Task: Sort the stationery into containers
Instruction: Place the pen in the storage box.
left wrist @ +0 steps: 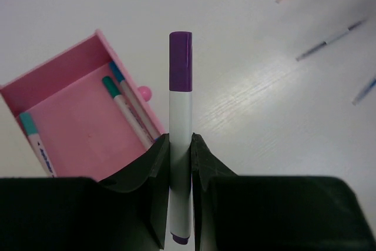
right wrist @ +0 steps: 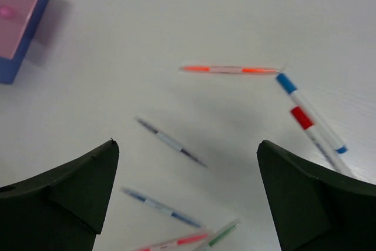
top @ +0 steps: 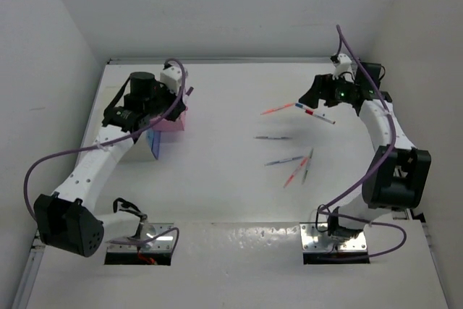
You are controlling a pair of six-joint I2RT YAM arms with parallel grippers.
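My left end effector (left wrist: 180, 148) is clenched on a white marker with a purple cap (left wrist: 180, 80). In the left wrist view the marker stands straight up the middle of the frame, cap toward the top. Just to its left, in the lower left of that frame, the pink container (left wrist: 82, 139) lies open on the desk (top: 217, 200). Two teal-capped markers (left wrist: 126, 110) lie side by side along its right wall, and a third teal-capped one (left wrist: 35, 139) lies at its left corner. In the top view the blue container (top: 154, 146) sits against the pink one at left centre. My right end effector (right wrist: 188, 198) is released, jaws wide apart, holding nothing. It hangs over loose stationery at right centre of the top view. Its wrist view shows an orange pen (right wrist: 229, 70), a blue-capped marker (right wrist: 311, 113), a red-capped marker (right wrist: 320, 139) and a thin grey pen (right wrist: 170, 141). A blue pen (right wrist: 158, 206) lies toward the bottom of the frame.
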